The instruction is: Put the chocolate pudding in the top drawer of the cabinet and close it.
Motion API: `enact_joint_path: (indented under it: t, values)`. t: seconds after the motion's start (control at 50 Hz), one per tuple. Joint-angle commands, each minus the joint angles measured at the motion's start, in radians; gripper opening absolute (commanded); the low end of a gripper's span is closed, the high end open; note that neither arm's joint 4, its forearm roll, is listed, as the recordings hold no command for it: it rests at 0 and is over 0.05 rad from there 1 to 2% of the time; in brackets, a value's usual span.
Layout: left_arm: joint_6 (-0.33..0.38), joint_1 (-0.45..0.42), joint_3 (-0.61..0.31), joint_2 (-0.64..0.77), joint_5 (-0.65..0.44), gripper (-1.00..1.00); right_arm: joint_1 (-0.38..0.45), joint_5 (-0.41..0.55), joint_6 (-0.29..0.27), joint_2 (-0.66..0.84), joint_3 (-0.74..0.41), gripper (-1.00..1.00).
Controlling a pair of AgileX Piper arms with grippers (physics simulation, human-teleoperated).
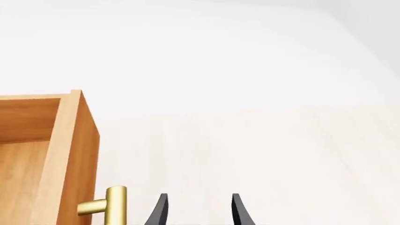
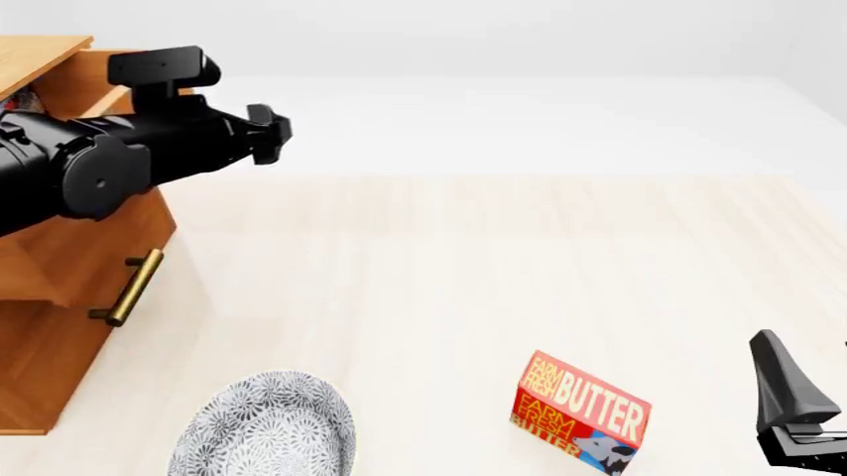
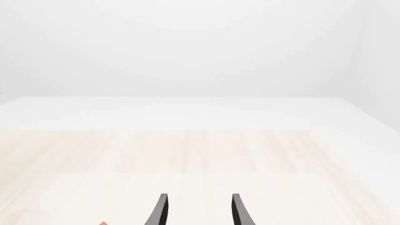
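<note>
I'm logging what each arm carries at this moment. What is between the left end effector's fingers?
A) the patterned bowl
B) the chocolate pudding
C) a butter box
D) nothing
D: in the left wrist view the left end effector has its fingers apart with only bare table between them, beside the top drawer and its brass handle.

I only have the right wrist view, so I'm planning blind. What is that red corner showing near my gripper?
Observer: It is a red butter box, lying on the table to the left of the right gripper.
Operator: Where is the left gripper?
Observer: The left gripper is open and empty, close beside the brass handle of the top drawer.
</note>
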State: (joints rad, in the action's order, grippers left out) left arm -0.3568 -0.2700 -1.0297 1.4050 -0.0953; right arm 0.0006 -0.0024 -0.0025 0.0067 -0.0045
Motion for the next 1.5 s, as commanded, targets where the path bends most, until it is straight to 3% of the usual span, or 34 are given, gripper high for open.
enact_joint_path:
  t: [0.02,1.5]
  values:
    - [-0.005,0.027,0.04,0.017,-0.015,1.0,0.0,0.0,0.0,0.0,0.0,1.0]
    - [0.006,0.131,0.102,-0.03,-0.014,1.0,0.0,0.0,0.0,0.0,0.0,1.0]
